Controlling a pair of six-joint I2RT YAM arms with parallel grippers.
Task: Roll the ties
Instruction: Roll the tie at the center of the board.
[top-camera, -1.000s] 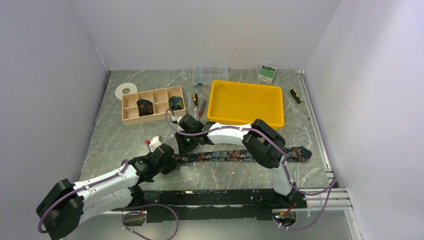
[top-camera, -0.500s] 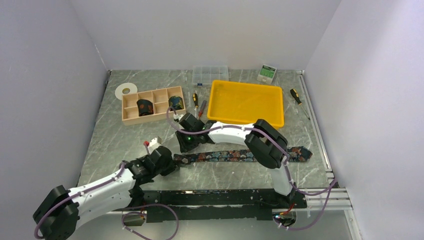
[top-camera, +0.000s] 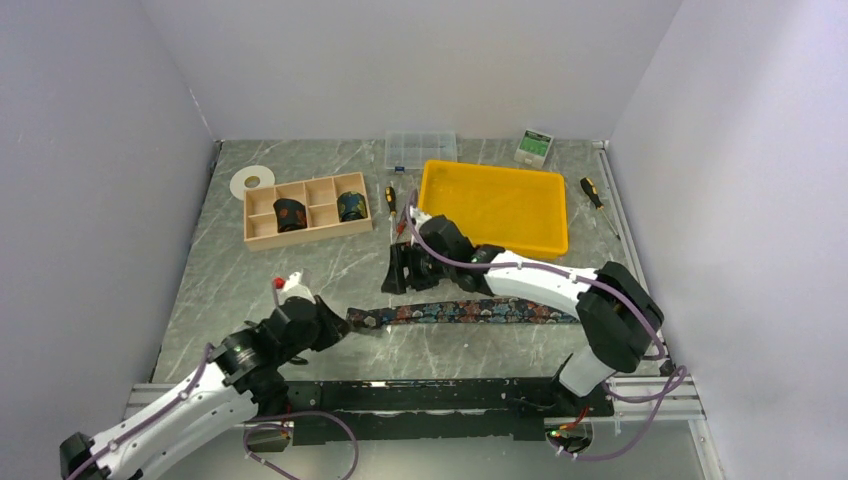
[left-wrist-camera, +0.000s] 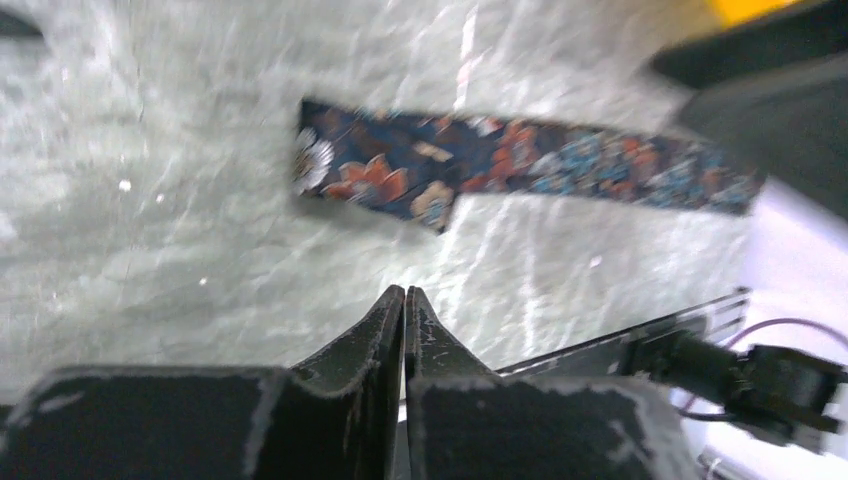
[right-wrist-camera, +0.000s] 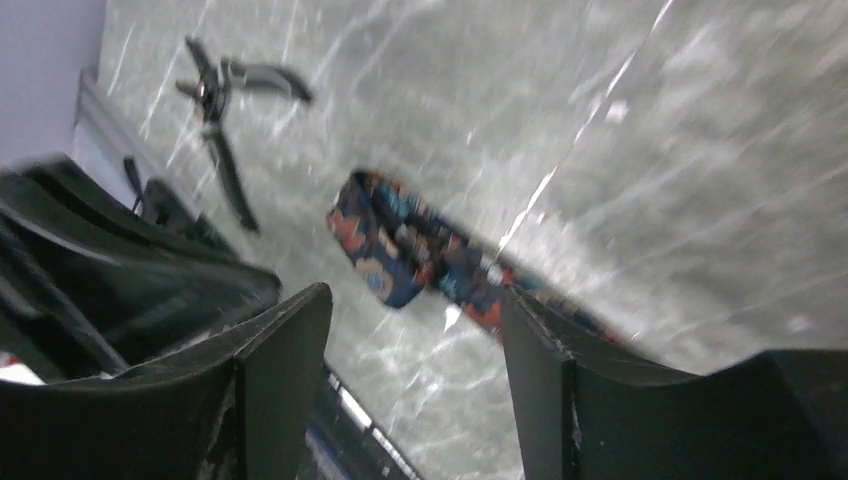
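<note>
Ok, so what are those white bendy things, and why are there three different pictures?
Those are two robot arms, each ending in a two-finger pincher called a gripper. The wide picture looks down from above. The other two come from small cameras on the arms' wrists, so you see the fingers up close. On the grey table lies a long flowery tie, unrolled. Two rolled ties already sit in a wooden box, not far from a yellow tray. The left gripper is pinched shut near the tie's end, holding nothing. The right gripper is open near the tie, also empty.
</note>
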